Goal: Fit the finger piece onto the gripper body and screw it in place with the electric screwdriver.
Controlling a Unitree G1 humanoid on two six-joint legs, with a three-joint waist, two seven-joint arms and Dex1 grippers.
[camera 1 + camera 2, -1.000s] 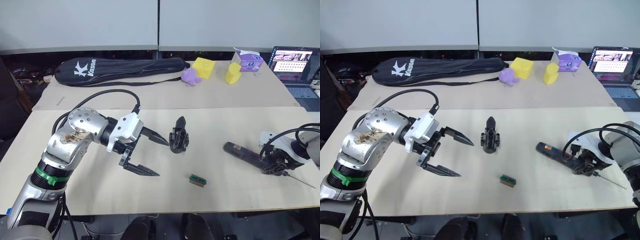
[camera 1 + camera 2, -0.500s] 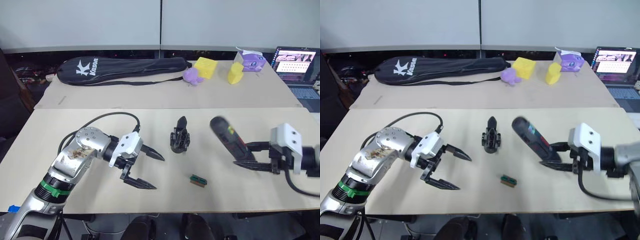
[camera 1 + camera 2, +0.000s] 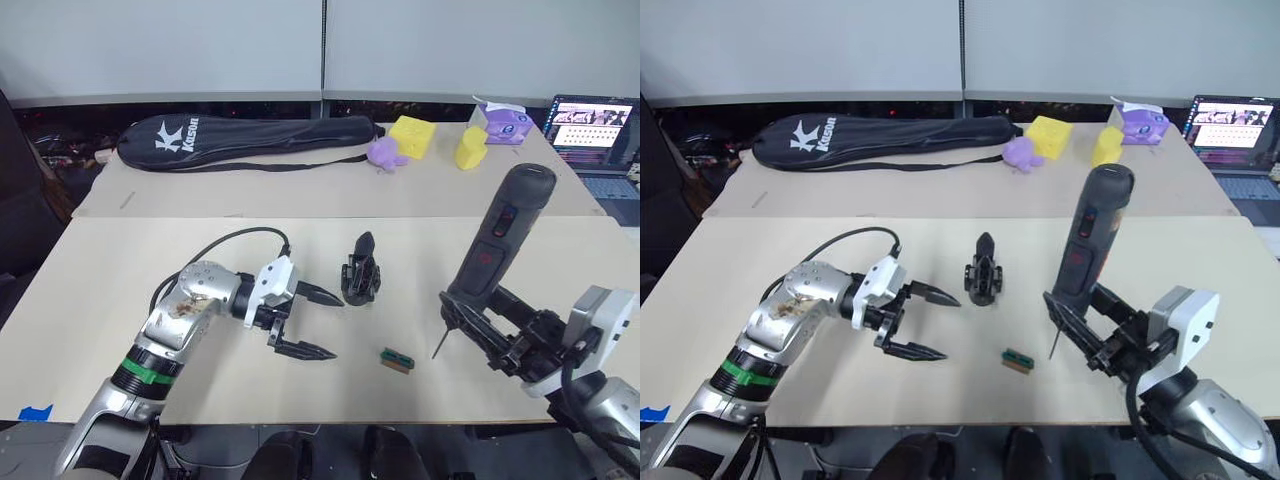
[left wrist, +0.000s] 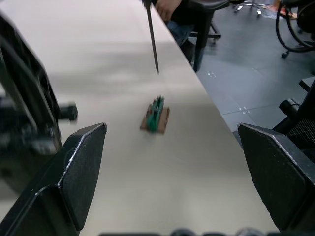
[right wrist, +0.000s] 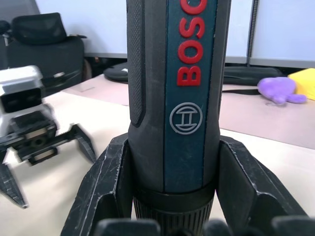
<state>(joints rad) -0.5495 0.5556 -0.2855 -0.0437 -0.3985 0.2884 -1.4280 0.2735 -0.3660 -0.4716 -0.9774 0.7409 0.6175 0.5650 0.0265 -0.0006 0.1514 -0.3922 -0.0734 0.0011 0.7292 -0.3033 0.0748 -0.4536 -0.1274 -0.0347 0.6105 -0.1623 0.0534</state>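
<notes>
- I've got the electric screwdriver (image 3: 497,247) upright in my right gripper (image 3: 500,335), bit pointing down above the table (image 3: 120,290), ready, I'd judge, for driving a screw.
- Both right fingers (image 5: 110,184) are clamped around its barrel near the collar.
- My left gripper (image 3: 312,322) hovers just beside the gripper body (image 3: 361,272), fingers spread wide, holding nothing.
- The gripper body stands mid-table, its pointed finger upright.
- A small green block (image 3: 397,360) lies between my grippers.

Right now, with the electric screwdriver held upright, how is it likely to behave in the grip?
The electric screwdriver looks rigid and probably top-heavy: the right gripper clamps only its lower end, so it may tilt. Its round barrel could twist between the fingers.
</notes>
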